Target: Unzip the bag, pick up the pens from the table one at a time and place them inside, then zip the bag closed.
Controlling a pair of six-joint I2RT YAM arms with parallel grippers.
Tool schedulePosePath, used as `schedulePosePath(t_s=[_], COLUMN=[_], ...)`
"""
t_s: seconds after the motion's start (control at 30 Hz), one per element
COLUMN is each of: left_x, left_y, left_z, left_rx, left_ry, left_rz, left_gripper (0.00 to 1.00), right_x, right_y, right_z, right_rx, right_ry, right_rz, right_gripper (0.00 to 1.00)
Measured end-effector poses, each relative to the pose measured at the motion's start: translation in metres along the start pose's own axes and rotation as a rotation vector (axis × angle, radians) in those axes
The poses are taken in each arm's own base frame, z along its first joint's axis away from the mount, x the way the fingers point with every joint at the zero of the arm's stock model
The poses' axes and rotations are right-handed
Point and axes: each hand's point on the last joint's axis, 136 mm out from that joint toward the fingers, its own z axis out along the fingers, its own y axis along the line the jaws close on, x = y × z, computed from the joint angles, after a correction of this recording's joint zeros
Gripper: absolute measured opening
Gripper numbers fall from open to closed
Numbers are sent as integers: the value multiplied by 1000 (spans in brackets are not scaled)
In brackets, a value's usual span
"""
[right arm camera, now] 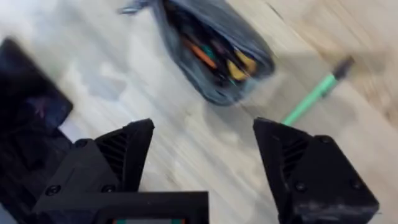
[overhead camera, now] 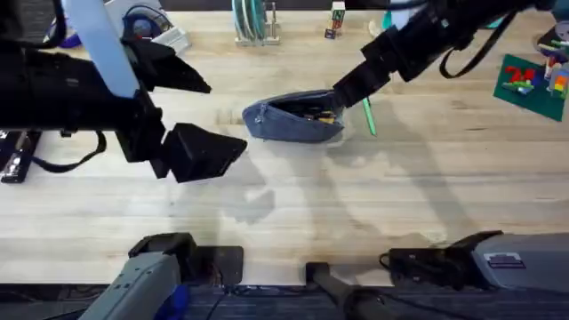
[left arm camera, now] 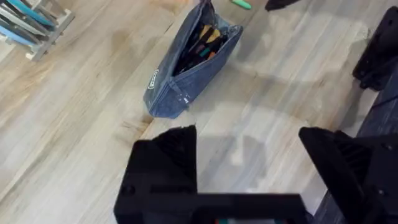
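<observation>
1. Overhead: left gripper [overhead camera: 191, 120] nearest, raised over the table's [overhead camera: 293, 222] left half, fingers spread, holding nothing.
2. Bag [overhead camera: 295, 116] mid-table twd far edge, unzipped, w/ pen-like items inside.
3. Green pen [overhead camera: 369, 117] flat on tabletop just right of bag.
4. Right gripper [right arm camera: 202, 155] above bag's right end, fingers apart, nothing gripped.

A blue-grey fabric bag [overhead camera: 293, 117] lies unzipped at the centre of the light wooden table [overhead camera: 356, 204], coloured pens visible inside, while a bright green pen [overhead camera: 369, 118] rests just beside its right end.
</observation>
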Motion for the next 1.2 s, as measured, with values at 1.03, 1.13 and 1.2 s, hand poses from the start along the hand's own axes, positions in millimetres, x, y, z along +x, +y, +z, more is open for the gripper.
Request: schedulePosePath(t_s=[1.03,1.13,1.2], left_x=[0,0,0], left_y=[0,0,0], left_z=[0,0,0], left_rx=[0,0,0], left_ry=[0,0,0], left_rz=[0,0,0], left_gripper=[995,995,995], right_x=[56,63,63], right_y=[-98,-110,-117], right_z=[44,51,55], right_rx=[300,342,367], right_ry=[52,49,32], right_rz=[434,445,444], right_gripper=[972,991,995])
